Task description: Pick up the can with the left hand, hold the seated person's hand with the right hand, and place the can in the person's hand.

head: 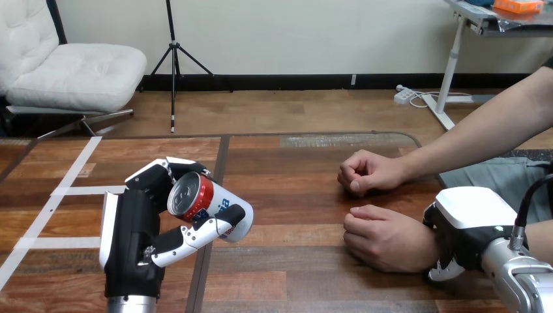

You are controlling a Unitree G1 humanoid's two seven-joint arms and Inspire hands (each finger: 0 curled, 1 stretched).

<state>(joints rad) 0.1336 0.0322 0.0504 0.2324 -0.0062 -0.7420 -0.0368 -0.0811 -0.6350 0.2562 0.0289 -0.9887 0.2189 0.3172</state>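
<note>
Head cam: my left hand (140, 228) has fingers and thumb wrapped round the can (209, 205), which is tilted with its top toward me, over the table's (293, 163) left side. My right hand (466, 238) is curled round the person's wrist (420, 244), well apart from the can.

Surface: wooden table (293, 195), dark brown planks laid left to right, one dark seam running from far edge to near edge.
Markings: white tape (72, 190), flat strips stuck on the left part, some crossing others.
Item 1: the person's farther hand (366, 173), loosely fisted, resting on the right half.
Item 2: the person's nearer hand (385, 238), fingers curled, resting close in front of Item 1, not touching it.
</note>
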